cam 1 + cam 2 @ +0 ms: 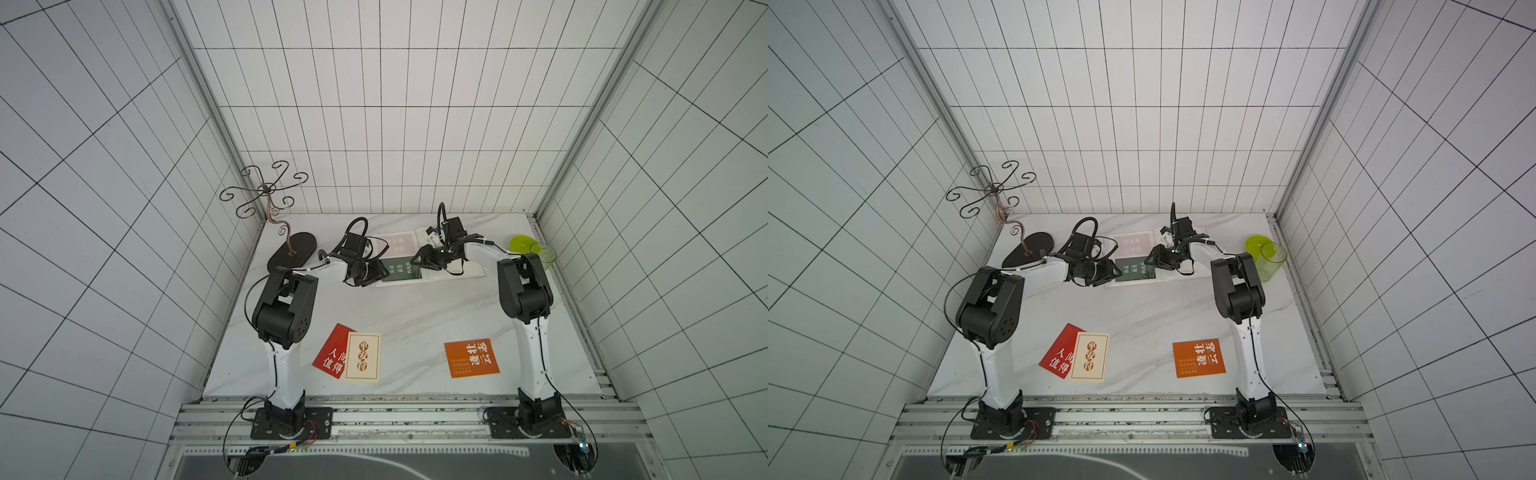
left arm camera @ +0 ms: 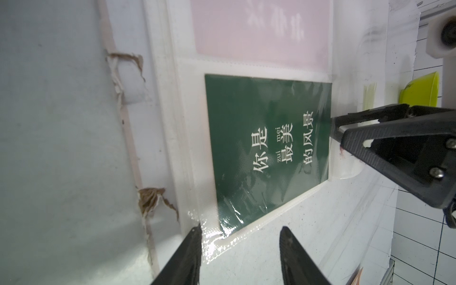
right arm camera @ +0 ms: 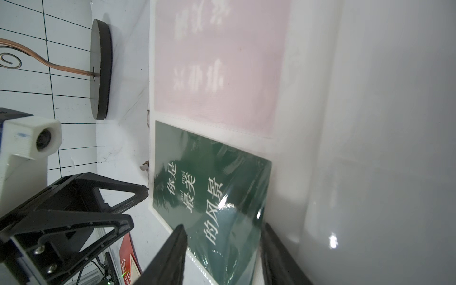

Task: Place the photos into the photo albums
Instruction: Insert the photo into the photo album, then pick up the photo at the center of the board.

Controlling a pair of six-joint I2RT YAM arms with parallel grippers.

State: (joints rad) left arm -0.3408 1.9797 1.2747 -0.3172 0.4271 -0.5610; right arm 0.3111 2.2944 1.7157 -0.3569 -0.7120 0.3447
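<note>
Green card (image 2: 267,153) in album (image 2: 333,222), right end effector (image 3: 223,227) at its edge — parted

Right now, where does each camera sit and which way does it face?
Both top views: overhead in front, looking down on the table; left gripper and right gripper show.
Left wrist: over the album, facing the green card; own fingers show.
Right wrist: opposite side, same card; own fingers show.
Shared: both wrist views see that card.

Wire stand (image 1: 297,245) w/ dark oval base, far-left corner; green bowl (image 1: 521,243) beside cup (image 1: 545,253), far right.
</note>
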